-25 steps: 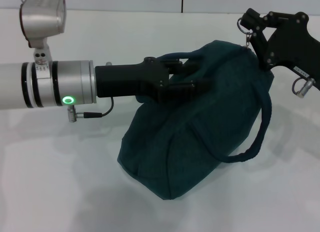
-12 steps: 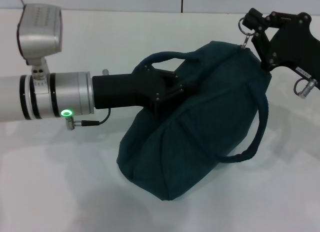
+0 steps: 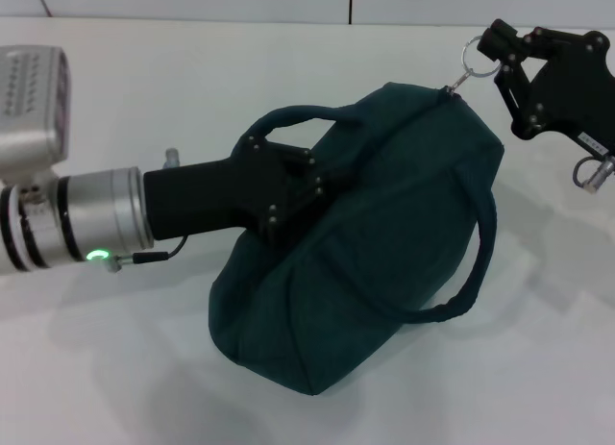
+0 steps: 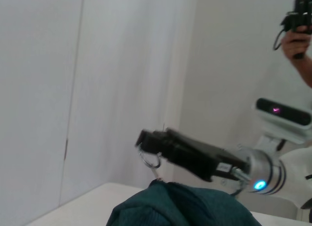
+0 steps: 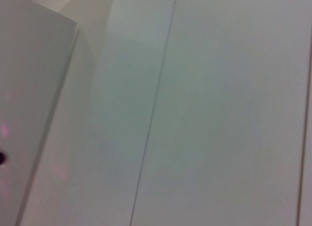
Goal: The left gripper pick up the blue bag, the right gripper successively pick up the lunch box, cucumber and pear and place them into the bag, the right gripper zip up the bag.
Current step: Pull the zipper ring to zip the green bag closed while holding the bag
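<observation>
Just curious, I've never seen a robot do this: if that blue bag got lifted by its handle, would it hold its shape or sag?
The blue bag would probably sag some: its fabric creases where the left tool grips it. It bulges as if full, so it likely hangs heavy. The loose handle droops, clearly floppy.

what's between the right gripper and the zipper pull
A metal ring. The right gripper is shut on the ring at the top far end of the bag, in the head view and the left wrist view. The left gripper holds the bag's fabric beside the zipper, away from the pull.
</observation>
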{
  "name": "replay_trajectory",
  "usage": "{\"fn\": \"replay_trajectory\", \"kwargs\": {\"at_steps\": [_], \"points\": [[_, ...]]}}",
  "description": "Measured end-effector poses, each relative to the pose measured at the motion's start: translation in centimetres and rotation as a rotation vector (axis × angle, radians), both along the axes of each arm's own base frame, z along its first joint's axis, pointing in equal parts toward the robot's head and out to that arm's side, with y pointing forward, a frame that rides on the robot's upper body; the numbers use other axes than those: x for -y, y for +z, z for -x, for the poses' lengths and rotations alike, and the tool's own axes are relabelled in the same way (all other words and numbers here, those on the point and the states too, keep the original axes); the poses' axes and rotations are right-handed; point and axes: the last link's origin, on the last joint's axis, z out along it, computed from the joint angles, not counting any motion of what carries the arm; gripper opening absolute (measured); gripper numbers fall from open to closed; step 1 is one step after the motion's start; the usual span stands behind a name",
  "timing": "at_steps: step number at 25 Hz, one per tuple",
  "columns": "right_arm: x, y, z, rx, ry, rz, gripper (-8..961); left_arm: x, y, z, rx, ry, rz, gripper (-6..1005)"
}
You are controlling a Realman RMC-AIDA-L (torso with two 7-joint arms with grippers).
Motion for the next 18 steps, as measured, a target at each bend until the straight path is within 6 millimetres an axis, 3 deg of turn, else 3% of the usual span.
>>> {"fn": "replay_trajectory", "kwargs": {"at_steps": [18], "points": [[0.1,-0.2,-1.7,0.002,-0.093,0.006,40,0.7,-0.2,0.4,-0.037,-0.044,0.009,44]]}}
